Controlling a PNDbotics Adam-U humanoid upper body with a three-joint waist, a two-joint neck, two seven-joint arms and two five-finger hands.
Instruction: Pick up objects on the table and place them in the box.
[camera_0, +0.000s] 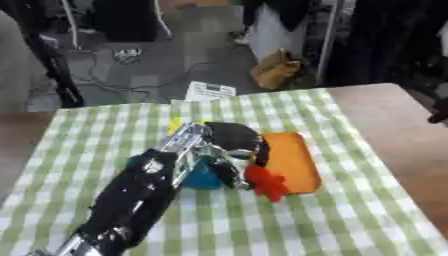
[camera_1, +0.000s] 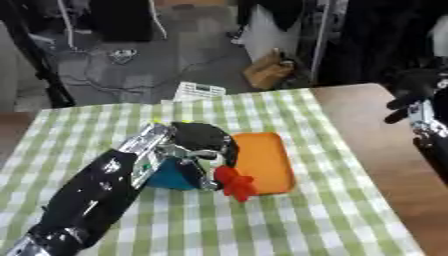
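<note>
A blue object (camera_1: 175, 175) sits under the left arm on the checked table (camera_1: 332, 210); the left robot hand (camera_1: 206, 142) curls around a red object (camera_1: 234, 184) at the orange box (camera_1: 262, 160)

Table layout, mid-reach

The left hand (camera_0: 232, 142) sits over the box's (camera_0: 293, 162) left edge; it holds a small object (camera_0: 265, 182) at the box's near-left corner, above the checked tablecloth (camera_0: 350, 220).
</note>
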